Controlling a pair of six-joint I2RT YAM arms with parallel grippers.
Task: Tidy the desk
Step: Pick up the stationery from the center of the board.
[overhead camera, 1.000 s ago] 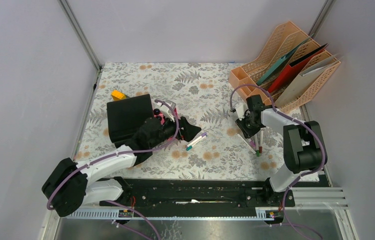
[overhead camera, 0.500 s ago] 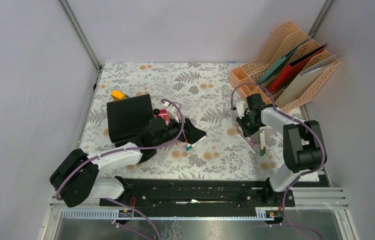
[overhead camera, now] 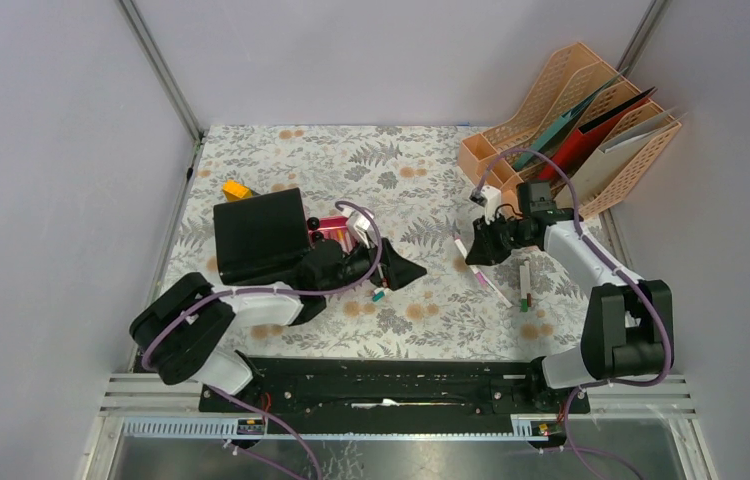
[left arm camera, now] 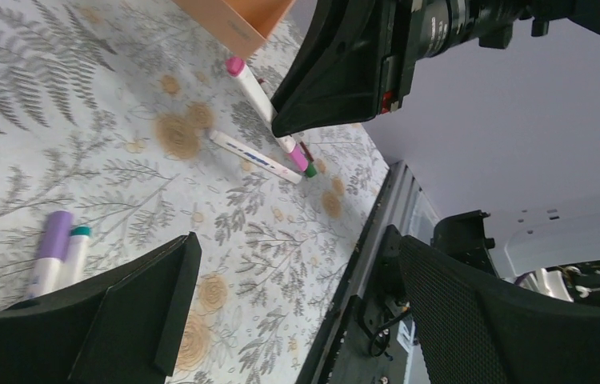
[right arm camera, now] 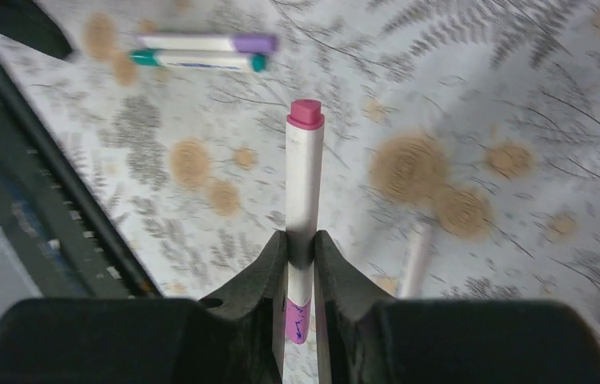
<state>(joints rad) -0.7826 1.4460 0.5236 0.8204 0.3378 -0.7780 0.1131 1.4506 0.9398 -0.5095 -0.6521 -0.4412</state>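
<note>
Black rail [overhead camera: 381, 385]: borders the desk [overhead camera: 421, 170] at its near edge.

Left gripper [overhead camera: 399, 270]: hangs over the desk's near middle, jaws wide apart, nothing between them.

Purple marker [left arm camera: 50, 250] and teal marker [left arm camera: 77, 244]: lie side by side, touching, on the desk just beside the left gripper.

Right gripper [right arm camera: 303, 240]: clamps a pink-capped marker [right arm camera: 305, 176] mid-barrel, clear of the desk on its right side.

Green-tipped marker [overhead camera: 525, 285]: lies on the desk near the right gripper, another marker [overhead camera: 498, 288] just beside it.

Black case [overhead camera: 259, 235]: lies flat on the desk, left of centre.

Yellow block [overhead camera: 237, 189]: sits just beyond the case.

Orange rack [overhead camera: 561, 75]: stands at the far right corner; holds a teal folder [overhead camera: 551, 135], red folder [overhead camera: 591, 130] and grey folder [overhead camera: 611, 155] in separate slots.
</note>
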